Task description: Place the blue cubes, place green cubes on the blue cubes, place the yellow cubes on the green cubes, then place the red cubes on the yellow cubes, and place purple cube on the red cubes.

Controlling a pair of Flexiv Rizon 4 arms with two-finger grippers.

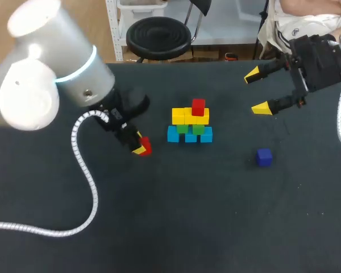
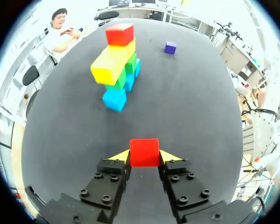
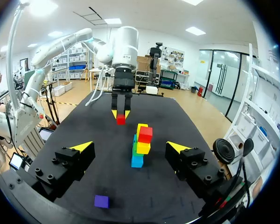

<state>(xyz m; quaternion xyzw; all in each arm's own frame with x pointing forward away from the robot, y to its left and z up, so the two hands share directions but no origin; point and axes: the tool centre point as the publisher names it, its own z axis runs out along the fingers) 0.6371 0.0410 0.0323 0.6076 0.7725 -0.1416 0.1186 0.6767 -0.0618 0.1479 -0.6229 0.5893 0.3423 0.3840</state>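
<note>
Stack [image 1: 190,122] built through three rows: blue cubes [image 1: 173,134] at the base, green cubes [image 1: 182,128] on them, yellow cubes [image 1: 178,116] above, one red cube [image 1: 198,106] on top. Second red cube [image 2: 144,152] pinched between the fingers of the left gripper [image 2: 144,157], left of the stack. To be placed yet: that cube, then the purple cube [image 1: 264,157], lying alone right of the stack. Right gripper [image 1: 256,91] also right of the stack, fingers spread wide, holding nothing.
</note>
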